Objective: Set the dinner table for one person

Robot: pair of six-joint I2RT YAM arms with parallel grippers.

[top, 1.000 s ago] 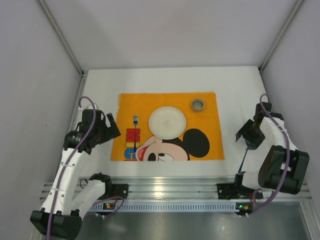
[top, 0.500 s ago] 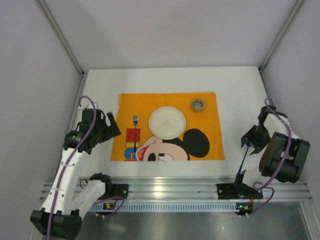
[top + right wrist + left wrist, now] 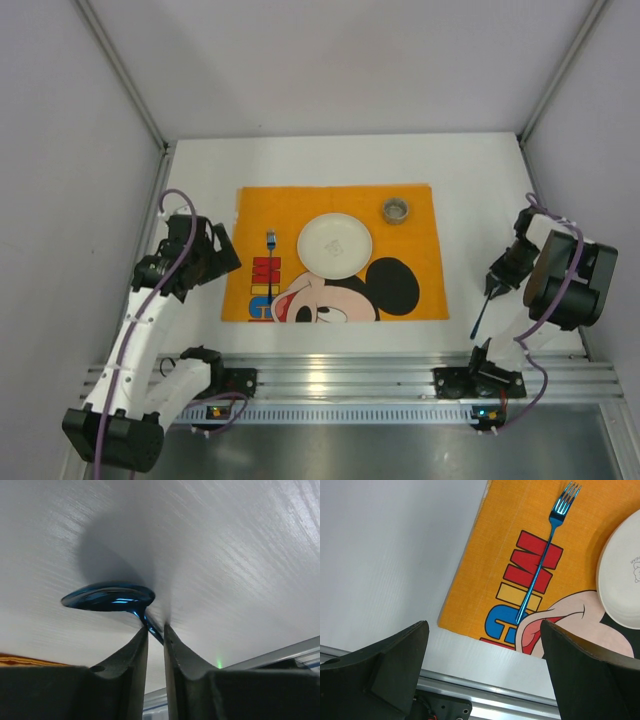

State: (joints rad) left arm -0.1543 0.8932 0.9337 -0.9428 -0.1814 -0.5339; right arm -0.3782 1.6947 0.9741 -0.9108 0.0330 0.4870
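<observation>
The right pincer (image 3: 155,630) is clamped on the neck of a blue spoon (image 3: 110,597), over the white tabletop (image 3: 225,555) right of the orange placemat (image 3: 255,210). The left pincer (image 3: 484,630) hangs with its fingers apart above the placemat's near-left corner, near the fork (image 3: 540,565).

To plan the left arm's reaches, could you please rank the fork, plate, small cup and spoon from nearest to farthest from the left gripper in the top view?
From the left gripper:
1. Fork, placemat's left side.
2. Plate, placemat's middle.
3. Small cup, placemat's far-right corner.
4. Spoon, right of the placemat, in the right gripper.
</observation>
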